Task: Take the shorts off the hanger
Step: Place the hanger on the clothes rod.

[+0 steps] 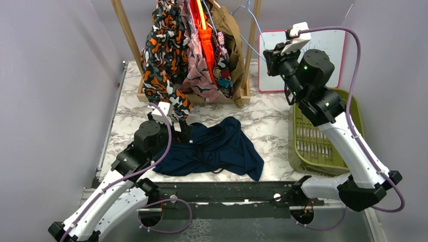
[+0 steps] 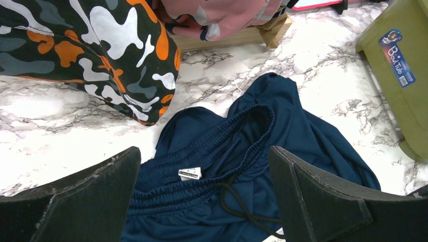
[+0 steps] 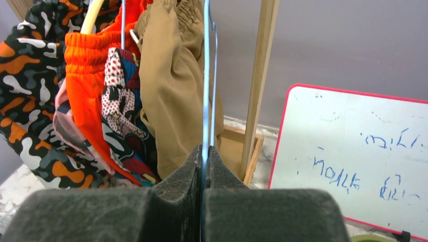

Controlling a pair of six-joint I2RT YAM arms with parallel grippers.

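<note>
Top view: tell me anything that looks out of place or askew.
The navy shorts lie crumpled on the marble table in front of the rack, while the other pairs hang. A bare blue wire hanger sticks out sideways from the rack, pinched in the shut right gripper.

My left hand [image 1: 182,130] hovers well above the edge of the navy shorts [image 1: 222,148], which lie crumpled on the marble surface [image 1: 272,118] to its right. My right hand [image 1: 267,56] is raised against the blue wire hanger [image 1: 257,30], with the green basket [image 1: 303,146] below it.
</note>
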